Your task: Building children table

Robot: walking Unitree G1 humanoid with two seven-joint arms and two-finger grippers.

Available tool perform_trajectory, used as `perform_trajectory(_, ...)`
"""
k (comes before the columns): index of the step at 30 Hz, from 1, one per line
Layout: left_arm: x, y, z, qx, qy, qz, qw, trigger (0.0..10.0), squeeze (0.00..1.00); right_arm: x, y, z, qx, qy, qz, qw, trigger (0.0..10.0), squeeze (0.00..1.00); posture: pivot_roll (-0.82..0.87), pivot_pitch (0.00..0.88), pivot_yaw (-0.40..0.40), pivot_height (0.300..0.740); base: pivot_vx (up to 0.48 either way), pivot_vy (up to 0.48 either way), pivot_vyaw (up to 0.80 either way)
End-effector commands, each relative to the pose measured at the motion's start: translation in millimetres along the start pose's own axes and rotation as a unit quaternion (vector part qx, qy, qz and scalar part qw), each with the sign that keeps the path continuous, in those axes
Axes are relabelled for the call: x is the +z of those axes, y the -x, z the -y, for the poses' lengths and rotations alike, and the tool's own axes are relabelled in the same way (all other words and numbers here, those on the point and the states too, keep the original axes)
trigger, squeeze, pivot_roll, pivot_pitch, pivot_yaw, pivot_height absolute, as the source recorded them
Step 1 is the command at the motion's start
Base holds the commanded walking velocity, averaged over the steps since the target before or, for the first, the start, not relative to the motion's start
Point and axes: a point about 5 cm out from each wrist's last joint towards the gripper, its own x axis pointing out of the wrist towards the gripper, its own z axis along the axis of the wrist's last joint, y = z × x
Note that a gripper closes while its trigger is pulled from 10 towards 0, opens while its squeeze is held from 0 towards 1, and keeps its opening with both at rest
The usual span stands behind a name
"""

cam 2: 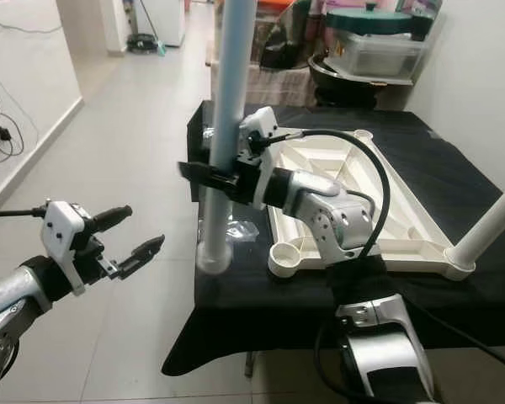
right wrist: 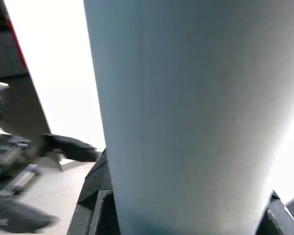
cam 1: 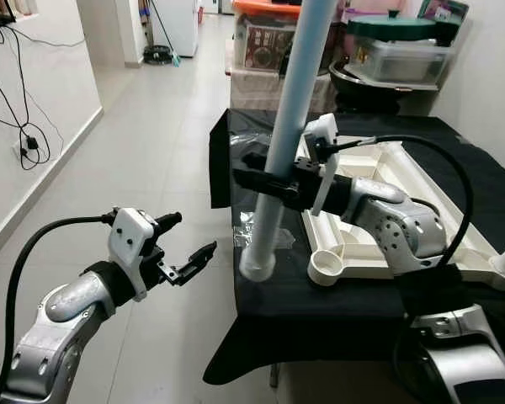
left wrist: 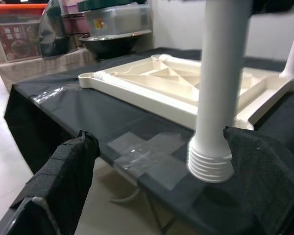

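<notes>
A white children's table top (cam 1: 379, 181) lies upside down on a table under a black cloth (cam 1: 320, 311). Its front-left corner socket (cam 1: 326, 268) is empty. One white leg (cam 2: 488, 227) stands in the right corner socket. My right gripper (cam 1: 257, 183) is shut on a pale blue-white table leg (cam 1: 290, 109), held nearly upright. The leg's threaded end (cam 1: 258, 265) hangs just left of the empty socket, near the cloth's edge. My left gripper (cam 1: 194, 233) is open over the floor, left of the table, fingers pointing at the leg (left wrist: 218, 88).
Plastic storage boxes (cam 1: 396, 50) and a black bowl (cam 1: 362, 84) stand behind the table. A patch of clear tape (left wrist: 147, 152) sticks to the cloth by the leg's end. Open tiled floor (cam 1: 143, 151) lies left; cables (cam 1: 29, 139) hang on the left wall.
</notes>
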Motion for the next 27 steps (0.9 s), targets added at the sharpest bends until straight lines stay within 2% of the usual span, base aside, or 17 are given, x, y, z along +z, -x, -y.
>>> perform_trajectory(1, 2, 3.7, 8.5, -0.009, 0.024, 0.011, 1.0, 10.0, 0.0, 11, 8.1, 11.1, -0.027, 0.025, 0.008, 0.999, 0.0, 0.0, 0.11, 0.0, -0.075, 0.74, 0.0, 0.0, 0.0)
perform_trajectory(4, 2, 5.7, 11.6, -0.007, 0.038, 0.013, 0.999, 10.0, 0.0, 13, 13.0, 17.1, -0.044, 0.028, 0.009, 0.999, 0.0, 0.0, 0.11, 0.0, -0.075, 0.74, 0.0, 0.0, 0.0)
perform_trajectory(6, -1, 8.6, 9.3, 0.019, 0.043, 0.012, 0.999, 10.0, 0.0, 10, 17.2, 27.0, -0.088, 0.029, 0.011, 0.996, 0.0, 0.0, 0.12, 0.0, -0.08, 0.74, 0.0, 0.0, 0.0)
perform_trajectory(8, -3, 9.4, 8.4, 0.028, 0.045, 0.011, 0.999, 10.0, 0.0, 9, 18.1, 30.8, -0.102, 0.028, 0.013, 0.994, 0.0, 0.0, 0.12, 0.0, -0.08, 0.74, 0.0, 0.0, 0.0)
perform_trajectory(9, -4, 10.3, 6.0, 0.046, 0.052, 0.012, 0.998, 10.0, 0.0, 9, 20.2, 37.7, -0.143, 0.028, 0.02, 0.989, 0.0, 0.0, 0.12, 0.0, -0.078, 0.74, 0.0, 0.0, 0.0)
perform_trajectory(12, -6, 10.4, 4.1, 0.062, 0.055, 0.011, 0.997, 10.0, 0.0, 8, 21.9, 42.9, -0.171, 0.028, 0.026, 0.985, 0.0, 0.0, 0.12, 0.0, -0.078, 0.74, 0.0, 0.0, 0.0)
perform_trajectory(14, -19, 13.0, 3.7, 0.096, 0.065, -0.007, 0.993, 10.0, 0.0, 9, 30.9, 47.8, -0.206, 0.029, 0.037, 0.977, 0.0, 0.0, 0.12, 0.0, -0.072, 0.74, 0.0, 0.0, 0.0)
perform_trajectory(16, -23, 14.3, 4.0, 0.106, 0.066, -0.016, 0.992, 10.0, 0.0, 9, 34.1, 48.3, -0.209, 0.032, 0.037, 0.977, 0.0, 0.0, 0.12, 0.0, -0.072, 0.74, 0.0, 0.0, 0.0)
perform_trajectory(18, -35, 18.5, 6.2, 0.122, 0.066, -0.042, 0.989, 10.0, 0.0, 9, 47.3, 54.6, -0.226, 0.044, 0.025, 0.973, 0.0, 0.0, 0.11, 0.0, -0.07, 0.74, 0.0, 0.0, 0.0)
perform_trajectory(19, -35, 18.5, 6.2, 0.122, 0.066, -0.042, 0.989, 10.0, 0.0, 9, 47.3, 54.6, -0.226, 0.044, 0.025, 0.973, 0.0, 0.0, 0.11, 0.0, -0.07, 0.74, 0.0, 0.0, 0.0)
perform_trajectory(20, -44, 20.3, 9.8, 0.131, 0.072, -0.06, 0.987, 10.0, 0.0, 15, 65.2, 63.9, -0.253, 0.053, 0.019, 0.966, 0.0, 0.0, 0.11, 0.0, -0.073, 0.74, 0.0, 0.0, 0.0)
perform_trajectory(23, -47, 20.4, 11.0, 0.135, 0.076, -0.063, 0.986, 10.0, 0.0, 18, 71.7, 67.2, -0.262, 0.057, 0.019, 0.963, 0.0, 0.0, 0.11, 0.0, -0.071, 0.74, 0.0, 0.0, 0.0)
perform_trajectory(26, -55, 18.4, 17.4, 0.135, 0.088, -0.072, 0.984, 10.0, 0.0, 40, 92.7, 77.1, -0.286, 0.069, 0.028, 0.955, 0.0, 0.0, 0.1, 0.0, -0.069, 0.74, 0.0, 0.0, 0.0)
perform_trajectory(27, -55, 18.4, 17.4, 0.135, 0.088, -0.072, 0.984, 10.0, 0.0, 40, 92.7, 77.1, -0.286, 0.069, 0.028, 0.955, 0.0, 0.0, 0.1, 0.0, -0.069, 0.74, 0.0, 0.0, 0.0)
